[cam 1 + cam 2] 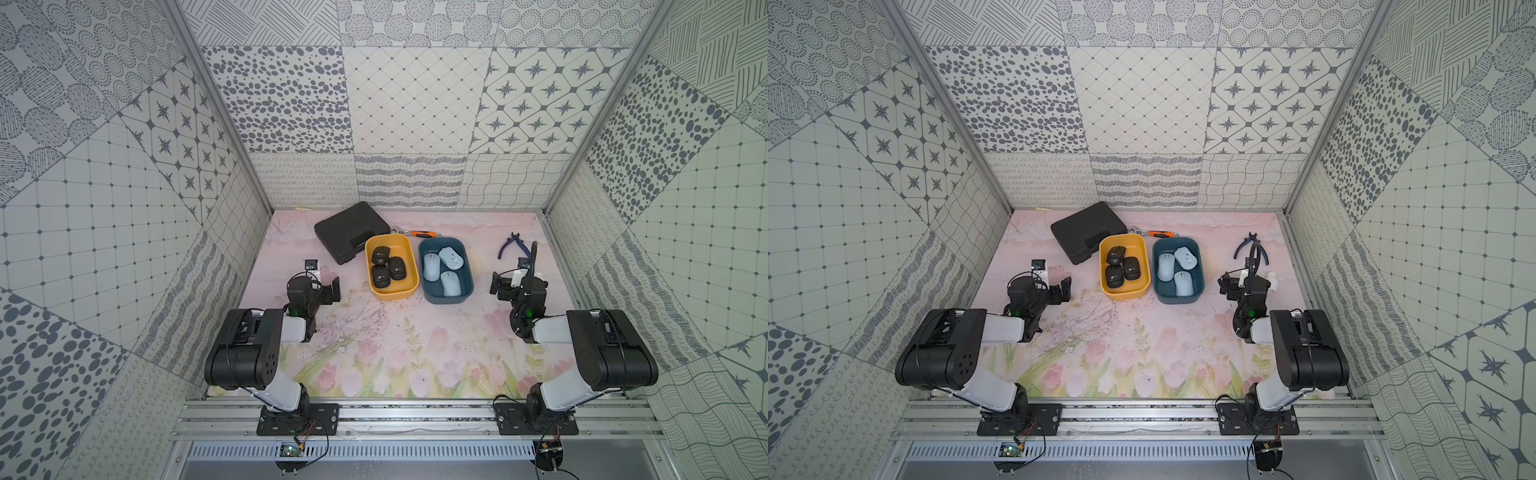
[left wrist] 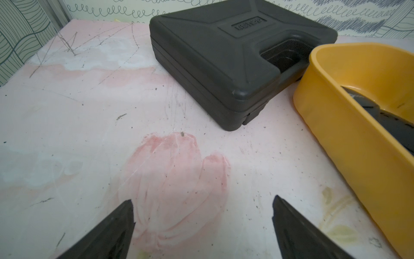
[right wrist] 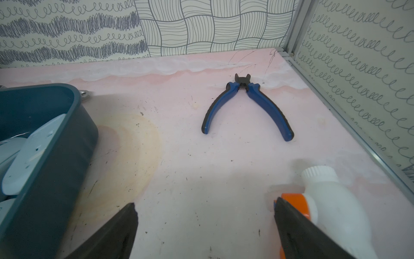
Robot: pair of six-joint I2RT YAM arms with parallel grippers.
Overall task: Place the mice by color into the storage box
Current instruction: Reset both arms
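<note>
Our left pincer [image 2: 202, 199] and right pincer [image 3: 205, 201] gape empty; black mice [image 1: 397, 268] fill the yellow box [image 1: 395, 294], blue mice [image 1: 431, 266] the teal box [image 1: 449, 300] at its three o'clock.

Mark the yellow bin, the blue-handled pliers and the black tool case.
yellow bin [image 2: 331, 125]: left wrist view, outer wall.
blue-handled pliers [image 3: 270, 109]: right wrist view, one handle.
black tool case [image 2: 224, 56]: left wrist view, lid.

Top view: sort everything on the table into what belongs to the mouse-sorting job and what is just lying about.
Job:
- black mice, in the yellow bin
- blue mice, in the blue bin

Lying about:
- black case
- pliers
- orange-handled tool
- white bottle
</note>
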